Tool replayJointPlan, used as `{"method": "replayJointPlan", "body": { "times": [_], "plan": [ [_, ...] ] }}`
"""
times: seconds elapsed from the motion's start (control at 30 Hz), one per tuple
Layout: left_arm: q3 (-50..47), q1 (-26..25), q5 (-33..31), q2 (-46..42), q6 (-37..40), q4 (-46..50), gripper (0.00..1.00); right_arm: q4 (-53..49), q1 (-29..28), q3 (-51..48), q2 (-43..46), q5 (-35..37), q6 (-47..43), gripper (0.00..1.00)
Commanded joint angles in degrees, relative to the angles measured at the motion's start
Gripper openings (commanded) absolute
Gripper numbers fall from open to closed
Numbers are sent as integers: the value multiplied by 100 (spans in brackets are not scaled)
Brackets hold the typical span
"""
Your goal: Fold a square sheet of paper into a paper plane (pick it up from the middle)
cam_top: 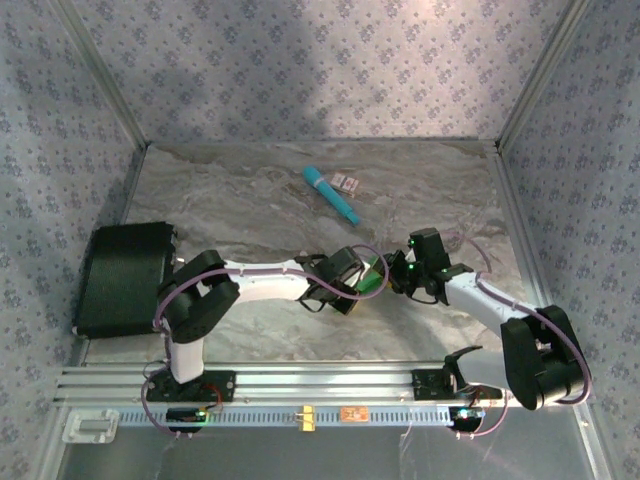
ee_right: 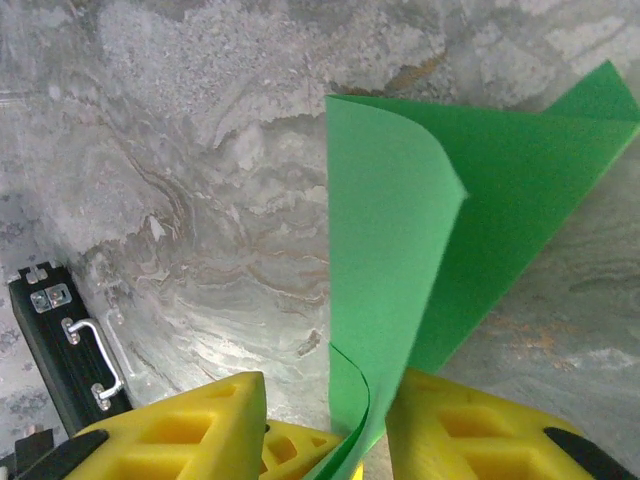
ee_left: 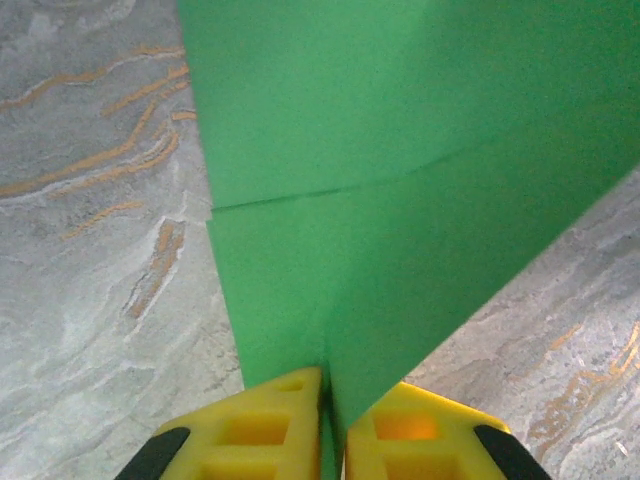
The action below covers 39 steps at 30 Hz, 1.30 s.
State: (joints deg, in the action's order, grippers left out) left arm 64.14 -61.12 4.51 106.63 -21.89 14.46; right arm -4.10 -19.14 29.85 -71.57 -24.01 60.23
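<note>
1. Near the middle of the table (cam_top: 250, 215), seen from above, the left claw (cam_top: 362, 277) and the right claw (cam_top: 398, 272) meet around the green paper (cam_top: 373, 278), which sits between them. A teal stick (cam_top: 332, 194) and a small card (cam_top: 347, 183) lie toward the far edge. A black case (cam_top: 125, 278) rests at the left edge.
2. From the left wrist, the left claw (ee_left: 332, 432) is pinched narrow on the green paper (ee_left: 400, 150), with its yellow fingers (ee_left: 265, 432) pressed to either side of the sheet. A crease runs across the paper, and the marbled table (ee_left: 90, 250) lies beyond it.
3. From the right wrist, the right claw (ee_right: 325, 440) stands partly wide. Its fingers (ee_right: 470, 430) flank the green paper (ee_right: 400, 250) with gaps showing, so it has no grip. The sheet curls upright, and the black case (ee_right: 60, 340) is at lower left.
</note>
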Motion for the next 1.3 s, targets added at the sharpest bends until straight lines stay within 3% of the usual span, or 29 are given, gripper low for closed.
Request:
{"method": "replayJointPlan", "body": {
  "times": [0.0, 0.43, 0.93, 1.27],
  "plan": [
    [176, -53, -171, 7, 197, 256, 15, -232, 126, 76, 39, -139, -64, 30],
    [199, -242, -650, -81, 540, 387, 18, -165, 336, -35, 139, -267, -181, 7],
    [5, -487, -1467, -298, 886, 292, 23, -38, 587, -165, 128, -503, -266, 6],
    [-21, -506, -1436, -336, 989, 215, 14, -56, 657, -173, 118, -559, -327, 6]
  ]
}}
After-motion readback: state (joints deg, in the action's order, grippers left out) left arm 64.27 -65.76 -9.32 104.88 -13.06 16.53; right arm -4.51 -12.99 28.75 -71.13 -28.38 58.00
